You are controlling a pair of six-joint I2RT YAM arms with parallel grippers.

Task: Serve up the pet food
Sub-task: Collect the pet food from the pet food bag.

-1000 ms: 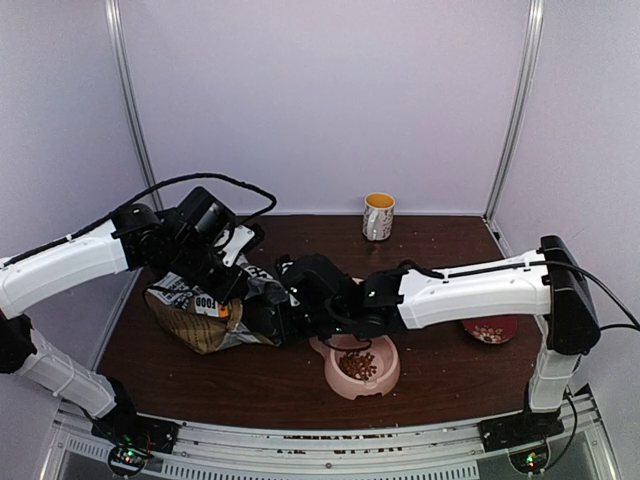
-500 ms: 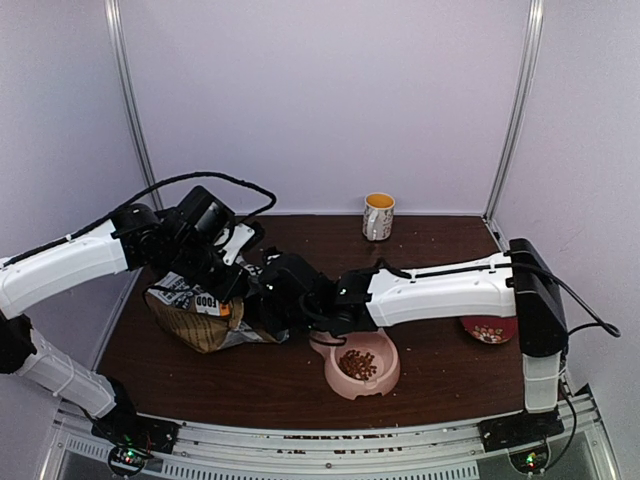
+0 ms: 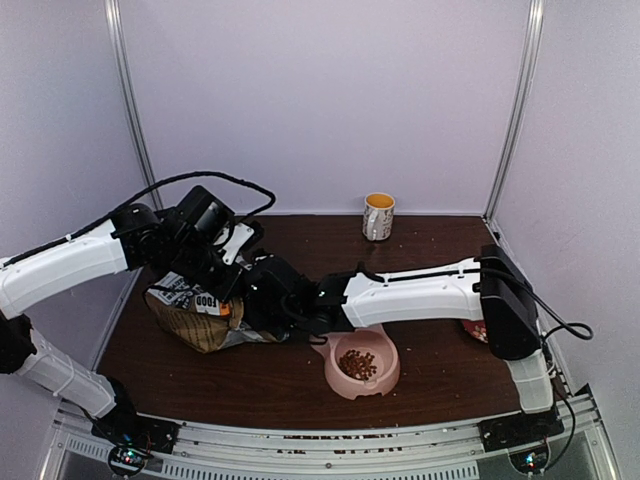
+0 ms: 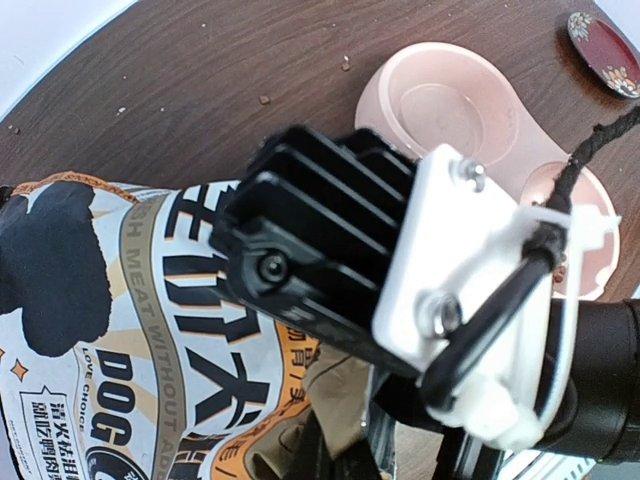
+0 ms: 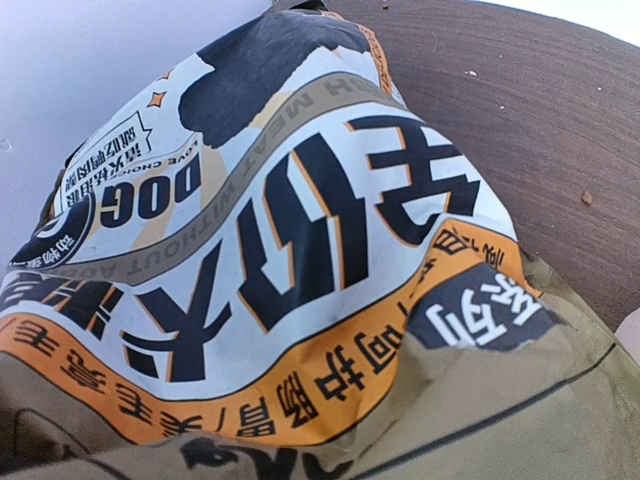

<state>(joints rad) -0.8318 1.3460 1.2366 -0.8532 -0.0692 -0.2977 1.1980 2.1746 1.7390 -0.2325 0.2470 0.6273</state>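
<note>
The pet food (image 3: 357,363) is a small heap of reddish-brown kibble in the near cup of the pink double bowl (image 3: 392,376). Left of the bowl a printed brown paper bag (image 3: 195,315) lies on the table. My left gripper (image 3: 222,292) comes at it from above. In the left wrist view this gripper (image 4: 345,440) is shut on a fold of the bag (image 4: 110,330). My right gripper (image 3: 262,305) is pressed against the bag's right side. Its fingers do not show, because the bag (image 5: 280,260) fills the right wrist view.
A white and yellow mug (image 3: 378,216) stands at the back of the table. A red dish (image 4: 605,50) sits to the right of the bowl (image 4: 400,80). The right arm's wrist block (image 4: 330,260) hangs just to the right of the bag. Crumbs dot the dark wood.
The right arm has moved further left and slightly down, against the bag. The left arm and the bag have stayed put.
</note>
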